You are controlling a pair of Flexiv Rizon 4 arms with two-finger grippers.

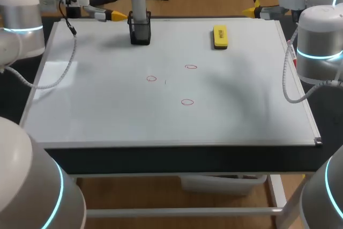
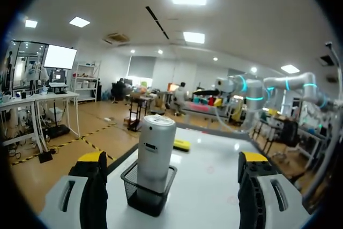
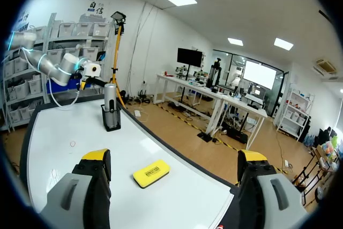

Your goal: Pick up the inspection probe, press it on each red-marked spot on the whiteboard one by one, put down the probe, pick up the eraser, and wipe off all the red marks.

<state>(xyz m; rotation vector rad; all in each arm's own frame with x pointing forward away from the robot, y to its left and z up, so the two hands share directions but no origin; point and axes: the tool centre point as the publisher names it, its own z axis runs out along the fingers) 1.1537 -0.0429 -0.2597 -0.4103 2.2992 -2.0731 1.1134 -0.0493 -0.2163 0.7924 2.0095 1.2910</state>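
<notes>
In the head view you see the inspection probe standing upright in the black mesh holder at the whiteboard's far edge. The yellow eraser lies flat well to the holder's right. Three red marks sit on the near side of the holder. The left jaws hang just left of the holder, the right jaws far to its right, past the eraser.

From the left wrist, your jaws stand wide, with the holder and probe ahead, untouched.

From the right wrist, the jaws are also wide, gripping nothing. The eraser is just ahead and the holder lies well beyond it.
</notes>
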